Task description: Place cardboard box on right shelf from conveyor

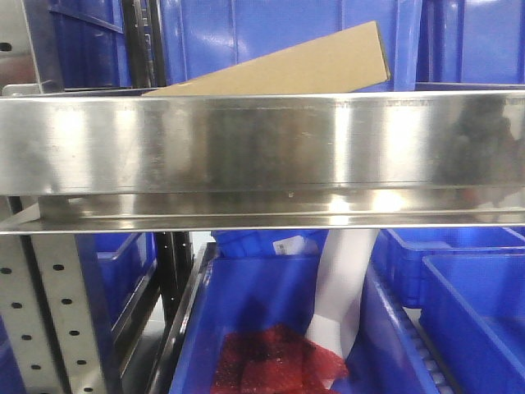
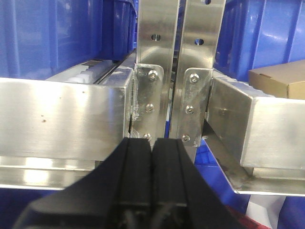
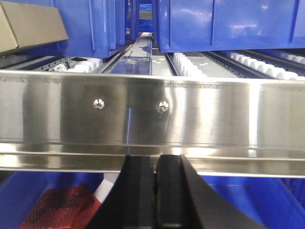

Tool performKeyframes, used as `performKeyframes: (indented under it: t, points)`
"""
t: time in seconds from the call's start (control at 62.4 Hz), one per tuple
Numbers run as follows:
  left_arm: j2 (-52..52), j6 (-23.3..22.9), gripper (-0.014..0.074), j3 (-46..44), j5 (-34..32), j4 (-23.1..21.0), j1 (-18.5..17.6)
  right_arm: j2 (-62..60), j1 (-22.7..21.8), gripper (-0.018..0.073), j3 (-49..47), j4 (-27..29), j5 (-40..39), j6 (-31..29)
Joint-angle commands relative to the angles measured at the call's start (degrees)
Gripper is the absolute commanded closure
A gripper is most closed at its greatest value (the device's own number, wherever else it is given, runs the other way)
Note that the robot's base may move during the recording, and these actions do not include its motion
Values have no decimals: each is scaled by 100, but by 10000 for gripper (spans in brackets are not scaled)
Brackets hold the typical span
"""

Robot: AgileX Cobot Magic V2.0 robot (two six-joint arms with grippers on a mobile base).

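The tan cardboard box (image 1: 283, 70) lies tilted on the right shelf (image 1: 262, 144), behind its shiny steel front lip, its right end raised against a blue bin. One corner of the cardboard box (image 2: 279, 78) shows at the right of the left wrist view, and another part of the cardboard box (image 3: 28, 26) at the top left of the right wrist view. My left gripper (image 2: 152, 143) is shut and empty, in front of the steel uprights (image 2: 181, 71). My right gripper (image 3: 156, 162) is shut and empty, just below the shelf lip (image 3: 152, 114). The conveyor is out of view.
Blue plastic bins (image 1: 271, 33) stand on the shelf behind the box. Below the shelf are more blue bins (image 1: 467, 295), one holding red mesh (image 1: 275, 361) and a white sheet (image 1: 344, 287). A perforated grey upright (image 1: 45, 312) stands at the lower left. Roller tracks (image 3: 190, 64) run back on the shelf.
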Motion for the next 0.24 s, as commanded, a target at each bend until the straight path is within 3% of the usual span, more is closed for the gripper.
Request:
performKeyframes:
  t: [0.0, 0.224]
  points:
    - [-68, -29, 715, -21, -515, -27, -15, -76, -24, 524, -31, 24, -552, -41]
    - [-68, -29, 715, -21, -515, -27, -15, -76, -24, 524, -31, 24, -552, -41]
